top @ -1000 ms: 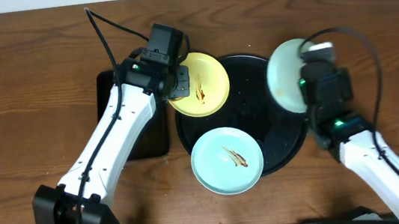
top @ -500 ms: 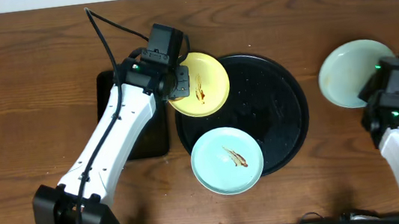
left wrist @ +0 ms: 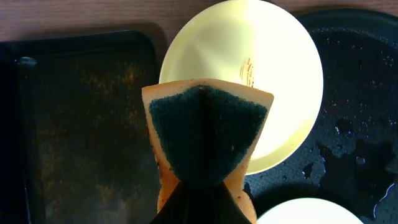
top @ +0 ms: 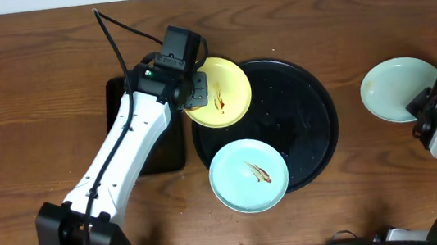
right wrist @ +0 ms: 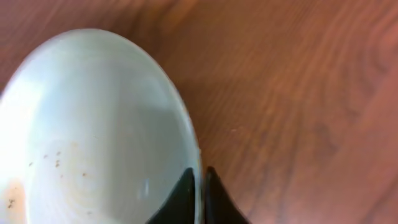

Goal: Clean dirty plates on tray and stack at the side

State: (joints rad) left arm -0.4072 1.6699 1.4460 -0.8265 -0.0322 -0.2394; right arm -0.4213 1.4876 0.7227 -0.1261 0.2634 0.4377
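The round black tray (top: 308,112) sits mid-table. A pale yellow plate (top: 228,97) with a brown smear rests on its upper left rim; it also shows in the left wrist view (left wrist: 273,81). A mint-aqua plate (top: 248,176) with a brown smear lies on the tray's lower left. My left gripper (top: 196,92) is shut on a sponge (left wrist: 205,134), orange with a dark green face, at the yellow plate's left edge. My right gripper (top: 424,105) is shut on the rim of a second mint-aqua plate (top: 396,88), off the tray at the right; that plate's inside (right wrist: 93,130) looks nearly clean.
A rectangular black tray (top: 149,147) lies left of the round tray, partly under my left arm; it also shows in the left wrist view (left wrist: 74,124). Water droplets (left wrist: 348,143) dot the round tray. Bare wooden table (top: 355,16) surrounds everything.
My right gripper carried the mint-aqua plate from the round tray's right rim out to the right onto the wood. My left arm and the sponge have not moved.
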